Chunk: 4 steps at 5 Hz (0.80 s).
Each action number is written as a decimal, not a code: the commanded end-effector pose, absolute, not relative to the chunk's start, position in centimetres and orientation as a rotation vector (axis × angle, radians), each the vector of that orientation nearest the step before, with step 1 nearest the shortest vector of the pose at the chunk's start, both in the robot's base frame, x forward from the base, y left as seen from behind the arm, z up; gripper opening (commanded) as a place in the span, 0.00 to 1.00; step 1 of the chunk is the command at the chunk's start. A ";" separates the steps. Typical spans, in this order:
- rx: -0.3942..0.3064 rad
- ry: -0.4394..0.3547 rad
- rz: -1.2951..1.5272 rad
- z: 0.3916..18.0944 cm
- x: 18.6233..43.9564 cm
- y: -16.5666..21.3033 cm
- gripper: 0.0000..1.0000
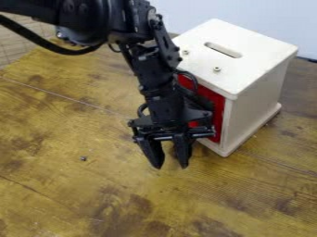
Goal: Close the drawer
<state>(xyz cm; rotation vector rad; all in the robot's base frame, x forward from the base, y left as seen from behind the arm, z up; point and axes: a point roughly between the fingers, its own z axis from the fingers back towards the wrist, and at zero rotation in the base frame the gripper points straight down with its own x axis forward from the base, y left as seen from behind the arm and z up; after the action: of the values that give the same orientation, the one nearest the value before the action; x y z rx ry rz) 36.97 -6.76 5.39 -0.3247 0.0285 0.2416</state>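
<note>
The drawer (210, 107) has a red front and sits in the left face of a small white cube box (254, 83) with a slot in its top. The arm hides most of the red front and its handle. The front looks close to flush with the box. My black gripper (169, 157) hangs in front of the drawer, fingers pointing down at the table. The fingers (154, 153) stand slightly apart with a narrow gap and hold nothing.
The wooden table (74, 176) is worn and stained, with a small dark speck (84, 157) at the left. A pale wall stands behind the box. A black cable runs along the arm at the top left.
</note>
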 end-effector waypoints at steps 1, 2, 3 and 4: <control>-0.344 -0.082 0.208 9.3 37.4 -7.6 1.00; -0.341 -0.086 0.214 9.1 37.5 -7.6 1.00; -0.339 -0.088 0.223 8.9 37.4 -7.6 1.00; -0.326 -0.105 0.220 9.3 37.4 -7.2 1.00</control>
<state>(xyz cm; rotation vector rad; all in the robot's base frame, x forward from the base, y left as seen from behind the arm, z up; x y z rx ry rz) 36.91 -6.76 5.58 -0.3121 -0.0021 0.2522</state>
